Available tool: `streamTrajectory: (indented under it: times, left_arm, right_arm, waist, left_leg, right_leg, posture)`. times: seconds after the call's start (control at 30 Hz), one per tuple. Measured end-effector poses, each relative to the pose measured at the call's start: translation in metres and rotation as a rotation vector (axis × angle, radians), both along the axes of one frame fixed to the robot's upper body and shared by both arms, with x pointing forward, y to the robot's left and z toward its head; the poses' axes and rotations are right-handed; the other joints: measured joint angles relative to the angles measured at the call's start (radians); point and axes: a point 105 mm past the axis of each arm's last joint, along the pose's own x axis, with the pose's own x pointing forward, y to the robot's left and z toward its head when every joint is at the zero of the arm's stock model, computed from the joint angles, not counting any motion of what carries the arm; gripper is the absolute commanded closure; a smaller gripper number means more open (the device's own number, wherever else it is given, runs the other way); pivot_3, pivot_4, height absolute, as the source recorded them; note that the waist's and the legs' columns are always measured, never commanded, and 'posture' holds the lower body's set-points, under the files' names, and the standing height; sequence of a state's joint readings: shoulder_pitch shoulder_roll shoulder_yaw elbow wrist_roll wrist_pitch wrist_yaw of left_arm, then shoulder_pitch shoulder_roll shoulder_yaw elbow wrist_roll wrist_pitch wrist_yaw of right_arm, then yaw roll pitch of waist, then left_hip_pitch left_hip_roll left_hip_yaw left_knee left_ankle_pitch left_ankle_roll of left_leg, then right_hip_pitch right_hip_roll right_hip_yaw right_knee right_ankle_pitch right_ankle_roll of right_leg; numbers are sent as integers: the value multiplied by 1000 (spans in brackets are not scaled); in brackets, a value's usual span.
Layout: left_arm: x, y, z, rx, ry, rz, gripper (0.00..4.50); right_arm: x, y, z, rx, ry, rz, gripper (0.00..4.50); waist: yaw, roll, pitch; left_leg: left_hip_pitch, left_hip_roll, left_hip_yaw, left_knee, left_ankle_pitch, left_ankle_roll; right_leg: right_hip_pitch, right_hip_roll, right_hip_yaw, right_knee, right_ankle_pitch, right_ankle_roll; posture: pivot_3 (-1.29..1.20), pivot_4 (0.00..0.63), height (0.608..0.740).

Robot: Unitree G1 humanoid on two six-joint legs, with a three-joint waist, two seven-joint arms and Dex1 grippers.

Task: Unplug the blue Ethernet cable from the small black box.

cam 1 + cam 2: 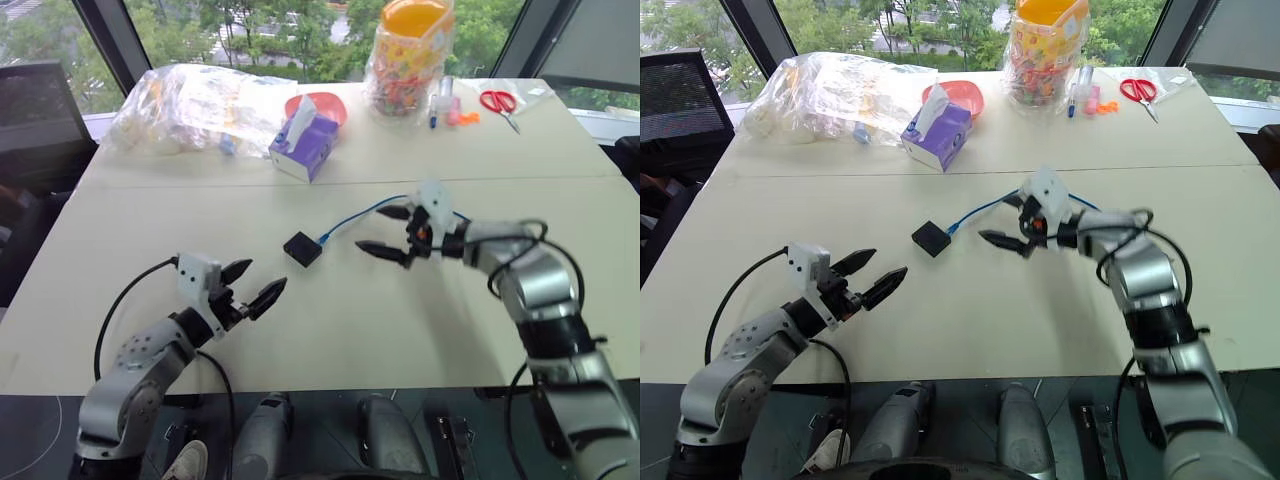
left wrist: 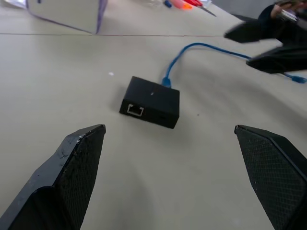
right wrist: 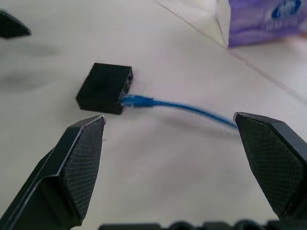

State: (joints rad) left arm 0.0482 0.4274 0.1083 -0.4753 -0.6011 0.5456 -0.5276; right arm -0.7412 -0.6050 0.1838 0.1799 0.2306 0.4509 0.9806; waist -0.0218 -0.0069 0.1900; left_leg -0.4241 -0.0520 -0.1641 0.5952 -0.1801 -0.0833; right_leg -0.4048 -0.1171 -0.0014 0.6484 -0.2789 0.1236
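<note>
A pale table stands before tall windows giving onto green trees; along its far edge lie a clear plastic bag, a purple tissue box, a jar of coloured items and red scissors. Head views: the small black box lies flat near the table's middle, with the blue Ethernet cable running from its right side toward the right gripper, which hovers just beside the cord, jaws spread wide and empty. The left gripper hangs near the box on its near-left side, likewise wide open and holding nothing. Left wrist view: the box shows a vacant socket on its near face, the cable leaving its far side. Right wrist view: the cable's plug sits seated in the box, between the spread fingers. Judgement: the unplugging is not yet done; bracing the box, gripping the plug and pulling all remain.
</note>
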Motion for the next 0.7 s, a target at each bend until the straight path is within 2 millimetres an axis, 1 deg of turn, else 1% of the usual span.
streamTrajectory:
  times: [0.03,0.1,0.23,0.3,0.37,0.43,0.53,0.7]
  left_arm:
    - [2,2,3,5,-5,-2,5]
    - [5,8,5,13,-5,-10,5]
    - [13,19,10,46,-15,-10,5]
    - [16,23,14,46,-29,4,5]
    - [16,24,15,51,-37,8,5]
    - [16,27,14,60,-46,21,5]
    - [12,31,10,71,-44,45,5]
    - [3,41,7,92,-39,92,5]
  right_arm:
    - [6,4,5,-46,-23,38,0]
    - [16,12,7,-127,-48,109,0]
    - [31,35,2,-335,-79,281,0]
    - [36,45,2,-461,-133,356,0]
    - [40,50,1,-564,-186,391,0]
    - [44,54,-7,-661,-206,419,0]
    - [43,56,-20,-746,-196,455,0]
    - [44,65,-25,-834,-189,481,0]
  waist:
    - [2,0,0]
    - [1,0,0]
    - [-3,0,1]
    - [-10,0,1]
    - [-14,0,1]
    - [-21,0,1]
    - [-24,0,1]
    - [-31,1,1]
  left_leg:
    - [0,0,0,-1,0,0]
    - [0,0,0,-2,0,0]
    - [-1,0,0,-4,0,-1]
    - [-1,0,-1,-5,1,-1]
    - [-1,-1,-1,-5,1,-1]
    - [-1,-1,-1,-5,1,-2]
    - [-1,-1,-1,-5,1,-2]
    - [1,-1,-1,-7,2,-4]
  right_leg:
    - [0,0,0,0,0,0]
    - [0,0,0,-1,1,4]
    - [-2,0,0,0,2,6]
    - [-2,0,0,0,2,6]
    - [-2,0,0,0,2,7]
    - [-2,0,0,1,2,7]
    - [-4,0,1,3,2,7]
    - [-5,1,2,5,2,6]
  posture:
    - [0,150,726]
    - [0,150,726]
    - [0,150,726]
    - [0,150,726]
    - [0,150,726]
    - [0,150,726]
    - [0,150,726]
    - [0,150,726]
